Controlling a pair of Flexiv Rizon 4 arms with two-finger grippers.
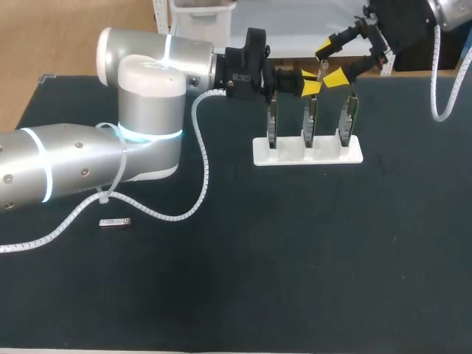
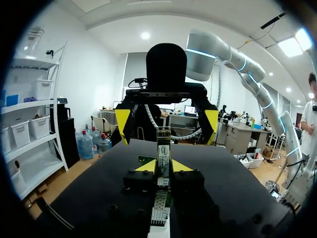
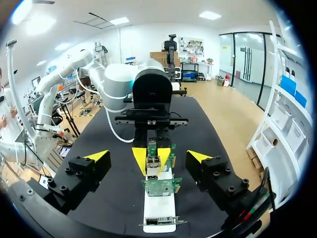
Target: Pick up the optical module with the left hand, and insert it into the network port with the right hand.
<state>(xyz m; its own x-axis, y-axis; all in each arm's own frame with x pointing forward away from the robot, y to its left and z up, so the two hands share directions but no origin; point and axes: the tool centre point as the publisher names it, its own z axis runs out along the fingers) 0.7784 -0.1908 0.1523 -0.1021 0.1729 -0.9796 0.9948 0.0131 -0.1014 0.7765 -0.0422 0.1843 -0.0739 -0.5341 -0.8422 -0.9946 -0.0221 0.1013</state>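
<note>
**Control:** What lies nearest to you on the table (image 1: 295, 280)?

**Operator:** Near my left arm (image 1: 74, 162) one small silver-grey oblong piece (image 1: 116, 222) lies flat on the dark surface, well apart from everything else; it is too small for me to say what it is.

**Control:** And further out?

**Operator:** Past the middle there is a white stand (image 1: 307, 153) with three green boards (image 1: 310, 122) upright in a row; my left gripper (image 2: 163, 167) is just above the middle board; its fingers are closed narrowly on the optical module (image 2: 163, 148), one yellow tip on each side; the module stands upright between them, with its labelled face toward the wrist camera.

**Control:** Is it in the port?

**Operator:** I see a metal port cage (image 2: 158, 210) on the board directly under the gripper, in line with the module; whether the two touch I cannot tell, because the finger blocks hide the module's lower end.

**Control:** And the right side?

**Operator:** My right gripper (image 3: 148, 155) hangs at the far edge of the table, facing the left one over the stand; its fingers are spread wide and hold nothing; the module and the left gripper's tips lie in the gap between them and touch neither finger.
</note>
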